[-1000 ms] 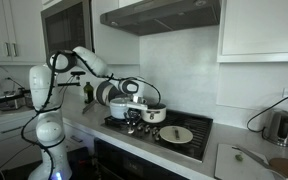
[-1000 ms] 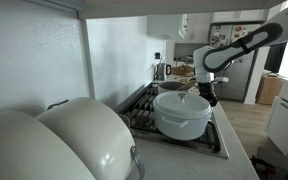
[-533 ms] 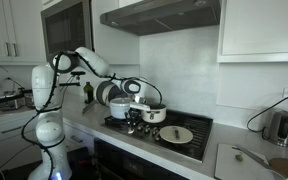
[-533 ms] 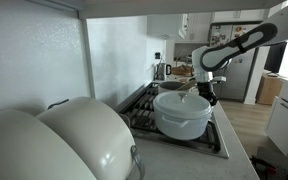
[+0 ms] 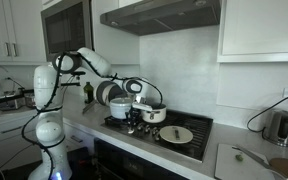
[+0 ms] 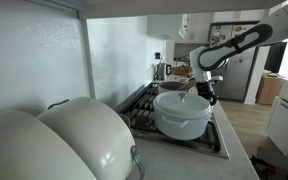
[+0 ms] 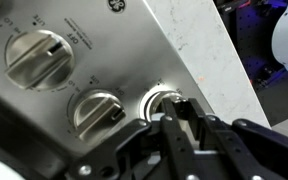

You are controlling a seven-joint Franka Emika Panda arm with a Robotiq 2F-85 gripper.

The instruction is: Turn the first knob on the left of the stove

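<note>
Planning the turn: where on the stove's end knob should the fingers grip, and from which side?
Pinch the end knob across its raised bar, coming straight at its face. The neighbouring knob shows that bar; the fingers mostly hide this one's.

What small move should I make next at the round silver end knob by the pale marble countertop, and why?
Probably turn the round silver end knob with the gripper: in the wrist view its fingers seem to straddle it, though whether they grip is unclear.

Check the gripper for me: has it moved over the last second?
No. In both exterior views the gripper sits at the same spot beside the white pot.
</note>
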